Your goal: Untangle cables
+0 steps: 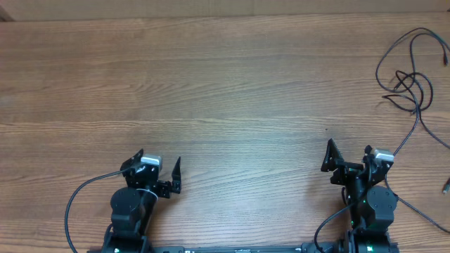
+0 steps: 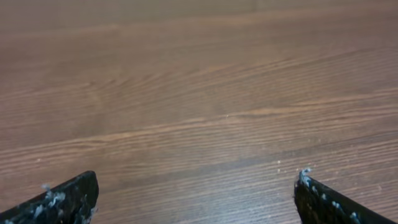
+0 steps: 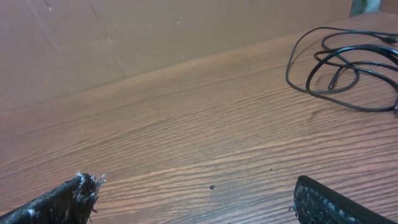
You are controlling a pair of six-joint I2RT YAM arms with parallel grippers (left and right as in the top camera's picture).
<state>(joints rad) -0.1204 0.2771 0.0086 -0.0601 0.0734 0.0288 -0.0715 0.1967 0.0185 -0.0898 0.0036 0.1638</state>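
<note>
Closest in, the dark tips of my left tool (image 2: 194, 186) sit at the bottom corners of its wrist view, flecked with pale scuffs. They stand far apart with nothing between them, only bare wood grain. My right tool (image 3: 194, 186) looks the same from its own wrist: one frayed fingertip (image 3: 74, 193) low on the left, the other low on the right, spread wide, gripping nothing.

From overhead both tools hang above the near edge of the table (image 1: 225, 91), left and right of the middle, well apart from each other, and both point away from me across the wood.

The cables (image 1: 406, 82) lie at the far right corner of the table, well away from my left tool and beyond and to the right of my right one. They are thin black cords in loose, overlapping loops, several strands crossing in a knot near the middle of the bunch. One large loop reaches up to the table's far right edge. A strand trails down from the bunch toward my right arm; where it ends I cannot tell. Neither tool touches them.
</note>
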